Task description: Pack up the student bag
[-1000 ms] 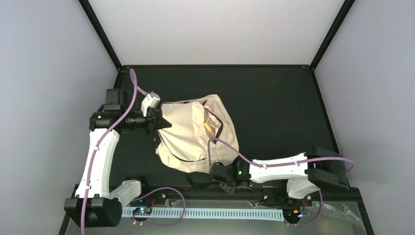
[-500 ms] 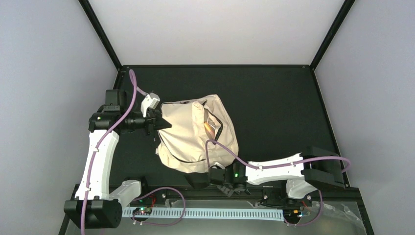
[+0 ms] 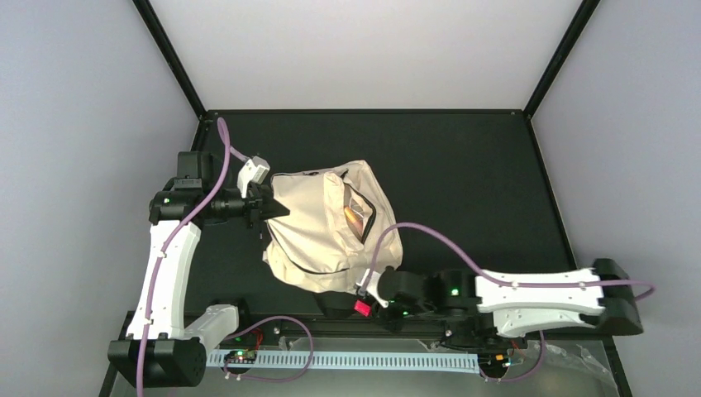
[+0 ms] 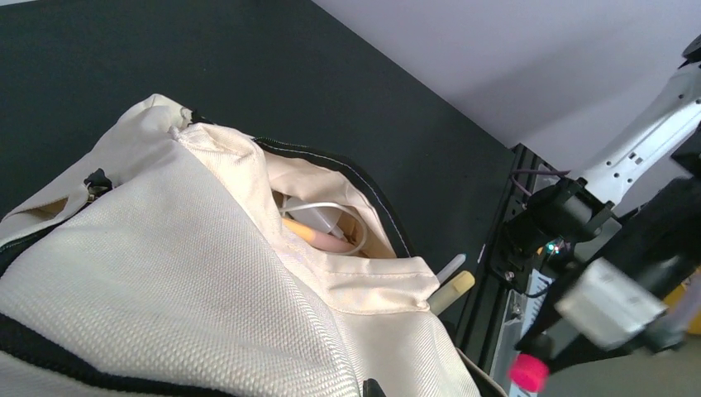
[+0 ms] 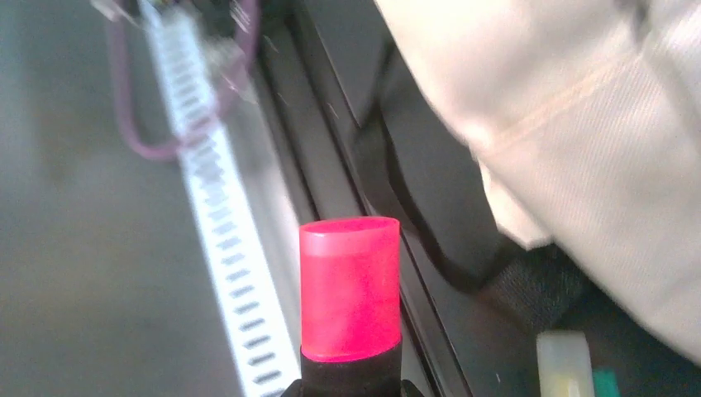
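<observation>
Top external: right gripper (image 3: 369, 298) clamped on pink-capped marker (image 3: 361, 308), held just beside near edge of student bag (image 3: 318, 231) | left gripper (image 3: 266, 207) pinched closed on student bag's left rim | student bag lies on black table (image 3: 471, 182) between both grippers, top zipper (image 3: 370, 217) open.

Cream-beige student bag (image 3: 318, 236); pink-capped black marker (image 5: 350, 306); black table (image 3: 463, 165).

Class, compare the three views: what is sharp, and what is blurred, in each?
Top view: even, soft light, the bag sharp. Left wrist view: the weave is crisp, the marker at the right edge smeared. Right wrist view: its pink cap sharp, the bag and slotted strip behind blurred.
</observation>
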Robot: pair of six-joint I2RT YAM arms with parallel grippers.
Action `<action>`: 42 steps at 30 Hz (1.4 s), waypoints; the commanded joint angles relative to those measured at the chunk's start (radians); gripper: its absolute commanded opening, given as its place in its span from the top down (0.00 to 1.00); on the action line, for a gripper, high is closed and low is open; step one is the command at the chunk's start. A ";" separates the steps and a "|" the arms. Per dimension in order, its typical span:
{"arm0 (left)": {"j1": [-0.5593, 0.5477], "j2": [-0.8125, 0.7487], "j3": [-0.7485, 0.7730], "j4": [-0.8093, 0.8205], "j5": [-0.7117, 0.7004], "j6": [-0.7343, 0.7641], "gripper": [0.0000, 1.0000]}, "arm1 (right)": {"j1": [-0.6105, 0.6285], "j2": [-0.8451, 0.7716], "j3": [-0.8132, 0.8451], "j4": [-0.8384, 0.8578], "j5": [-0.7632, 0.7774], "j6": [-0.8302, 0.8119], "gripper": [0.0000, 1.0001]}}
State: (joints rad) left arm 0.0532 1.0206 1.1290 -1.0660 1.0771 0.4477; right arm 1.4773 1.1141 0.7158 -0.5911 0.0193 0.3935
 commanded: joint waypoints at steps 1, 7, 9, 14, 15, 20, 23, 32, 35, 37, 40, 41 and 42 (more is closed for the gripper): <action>0.009 -0.025 0.028 0.055 0.051 -0.012 0.99 | -0.043 -0.187 0.058 0.133 -0.067 -0.079 0.80; 0.010 -0.031 0.026 0.059 0.060 -0.015 0.98 | -0.315 -0.154 0.129 0.413 0.075 -0.048 0.78; 0.010 -0.036 0.025 0.057 0.060 -0.016 0.98 | -0.350 -0.053 0.180 0.462 0.188 -0.006 0.78; 0.011 -0.052 0.017 0.055 0.063 -0.012 0.98 | -0.469 0.196 0.326 0.399 0.285 0.105 0.83; 0.011 -0.053 0.017 0.054 0.064 -0.010 0.99 | -0.478 0.216 0.325 0.405 0.279 0.102 0.82; 0.011 -0.048 0.021 0.052 0.073 -0.006 0.98 | -0.493 0.288 0.351 0.284 0.326 0.123 0.65; 0.010 -0.043 0.021 0.052 0.079 -0.004 0.98 | -0.510 0.302 0.354 0.288 0.217 0.076 0.52; 0.011 -0.049 0.017 0.052 0.073 -0.001 0.98 | -0.513 0.090 0.413 -0.072 0.167 -0.008 0.43; 0.011 -0.042 0.025 0.049 0.073 0.000 0.98 | -0.508 -0.012 0.312 -0.249 0.151 0.087 0.56; 0.011 -0.039 0.027 0.049 0.072 0.002 0.98 | -0.469 -0.045 0.208 -0.320 0.126 0.175 0.60; 0.011 -0.039 0.025 0.050 0.072 0.001 0.99 | -0.360 -0.067 0.070 -0.316 0.108 0.293 0.60; 0.012 -0.038 0.024 0.050 0.072 0.001 0.98 | -0.337 -0.061 0.043 -0.314 0.117 0.319 0.59; 0.012 -0.040 0.023 0.049 0.072 0.000 0.98 | -0.326 -0.050 0.017 -0.313 0.124 0.336 0.57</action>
State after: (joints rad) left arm 0.0578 0.9947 1.1286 -1.0611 1.0775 0.4347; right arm 1.0782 1.0256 0.8459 -0.7879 0.1596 0.5785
